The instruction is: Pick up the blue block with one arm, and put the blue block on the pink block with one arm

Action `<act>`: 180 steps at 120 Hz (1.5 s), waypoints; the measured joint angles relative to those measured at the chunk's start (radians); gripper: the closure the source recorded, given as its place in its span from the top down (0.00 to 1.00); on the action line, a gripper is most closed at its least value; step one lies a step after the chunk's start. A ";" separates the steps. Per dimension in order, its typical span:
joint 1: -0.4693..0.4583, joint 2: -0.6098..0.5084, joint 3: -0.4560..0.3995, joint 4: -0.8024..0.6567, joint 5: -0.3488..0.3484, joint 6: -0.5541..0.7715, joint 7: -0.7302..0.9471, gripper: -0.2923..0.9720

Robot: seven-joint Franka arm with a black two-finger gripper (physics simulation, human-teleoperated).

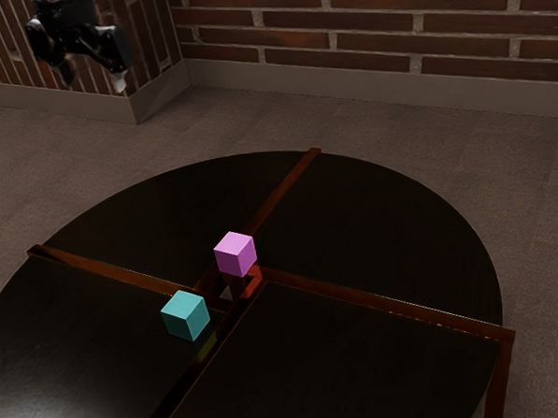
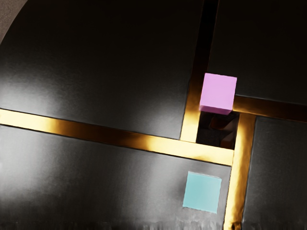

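Gripper (image 1: pixel 92 76) hangs high at the exterior view's upper left, in front of the brick wall (image 1: pixel 372 26), well above and well apart from the table (image 1: pixel 354 205); fingers spread and released, nothing between them.

Table is a round dark top, split into quarters by wooden strips (image 1: pixel 377 302) that cross near its middle; a small square gap shows at the crossing; in the wrist view the strips (image 2: pixel 120 136) catch the light and look golden.

Blue block (image 1: pixel 185 314) sits flat on the dark top in the quarter toward the exterior view's lower left; just beside the crossing, close to the strips without clearly touching them; upright, one corner turned toward the camera. From the wrist camera the blue block (image 2: pixel 202 192) shows its top face, tucked into the corner where two strips meet.

Pink block (image 1: pixel 235 253) stands at the crossing itself, on the far side of the square gap from the blue one; in the wrist view the pink block (image 2: pixel 218 92) overlaps the strips at the gap's edge; I can't tell how much of it rests on wood.

The two blocks are near each other, apart, not touching; nothing stacked; both lie free of my hand.

Grey floor (image 1: pixel 510 159) runs back to the wall.
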State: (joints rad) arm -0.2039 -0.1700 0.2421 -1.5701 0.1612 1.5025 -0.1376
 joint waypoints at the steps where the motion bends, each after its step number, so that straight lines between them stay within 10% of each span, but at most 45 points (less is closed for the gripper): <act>1: 0.010 -0.024 -0.002 -0.039 0.000 0.006 0.000 0.75; 25: 0.151 -0.322 -0.015 -0.646 -0.035 0.223 -0.014 0.75; 53: 0.163 -0.264 -0.019 -0.917 -0.071 0.476 -0.046 0.75; 94: 0.105 -0.100 -0.022 -0.945 -0.012 0.844 0.143 0.75; 134: 0.077 -0.029 -0.062 -0.940 -0.293 0.952 0.324 0.75; 180: 0.101 0.069 -0.124 -0.897 -0.313 0.901 0.454 0.75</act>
State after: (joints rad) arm -0.1027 -0.1014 0.1183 -2.4673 -0.1520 2.4031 0.3161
